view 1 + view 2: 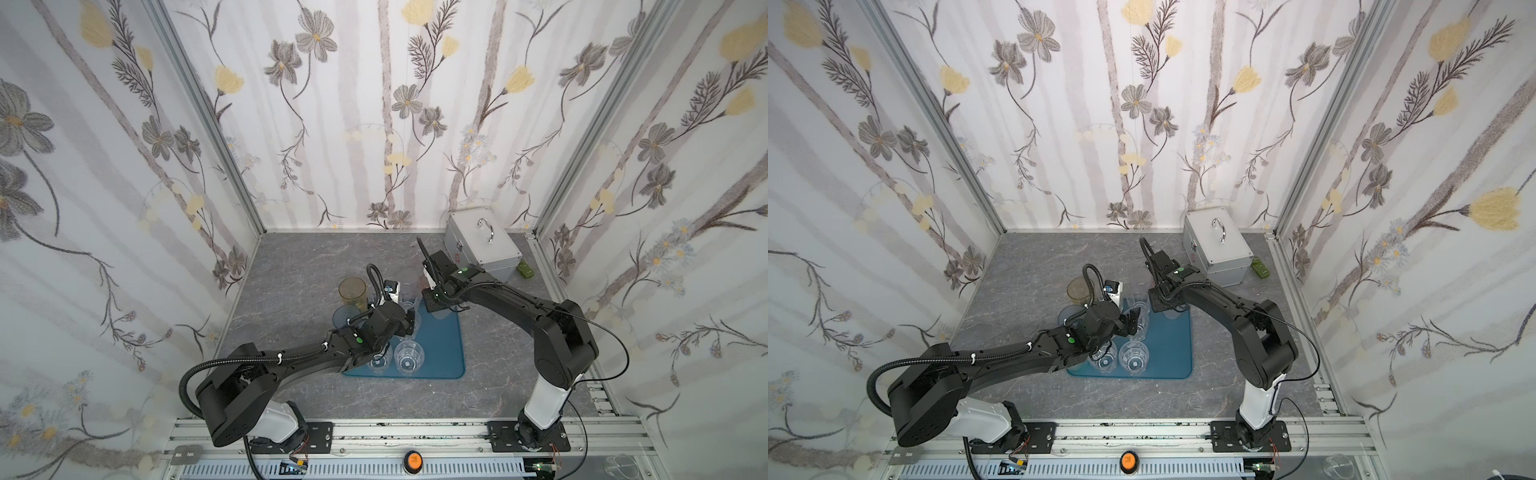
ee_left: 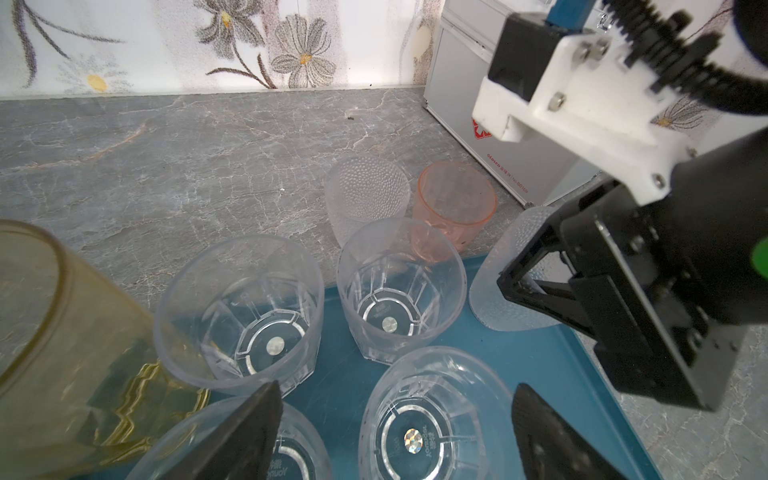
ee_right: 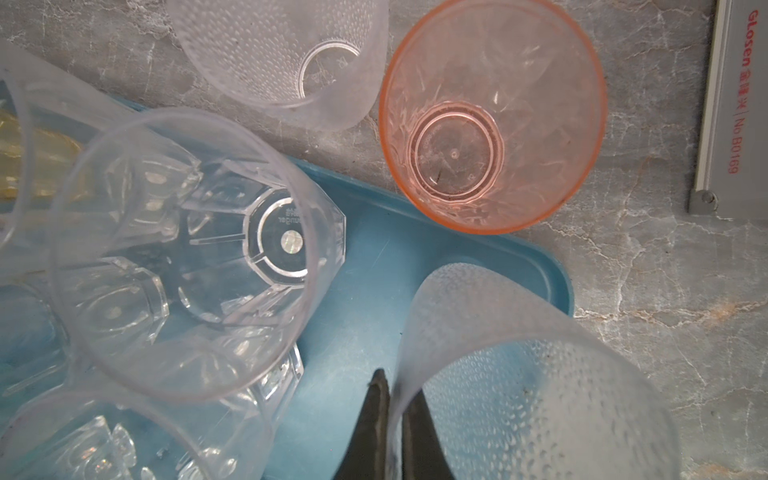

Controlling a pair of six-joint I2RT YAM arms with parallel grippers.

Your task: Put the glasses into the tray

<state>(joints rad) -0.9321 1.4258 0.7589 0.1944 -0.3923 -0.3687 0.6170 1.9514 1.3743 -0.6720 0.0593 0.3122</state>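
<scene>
Closest to my eye are my two arms, the left arm (image 1: pixel 257 365) and the right arm (image 1: pixel 552 328). Going from the left, one amber glass (image 1: pixel 352 291) and one blue glass (image 1: pixel 343 318) stand in the tray (image 1: pixel 440 345), at its left side. Next in that teal tray come four clear glasses (image 2: pixel 401 286).

My left gripper (image 2: pixel 397 386) hangs over them with its fingers spread wide, and it holds nothing. At the tray's far right corner my right gripper (image 3: pixel 395 390) is pinched tight on the rim of one frosted glass (image 3: pixel 519 374). I cannot tell if that glass has touched down.

Behind the tray, on the surface, a second frosted glass (image 2: pixel 365 199) and one pink glass (image 3: pixel 490 116) stand side by side. One silver case (image 1: pixel 482 245) sits far right.

So I count nine glasses: six are in, one is held over the tray, and two are left. I think we are well past halfway.
</scene>
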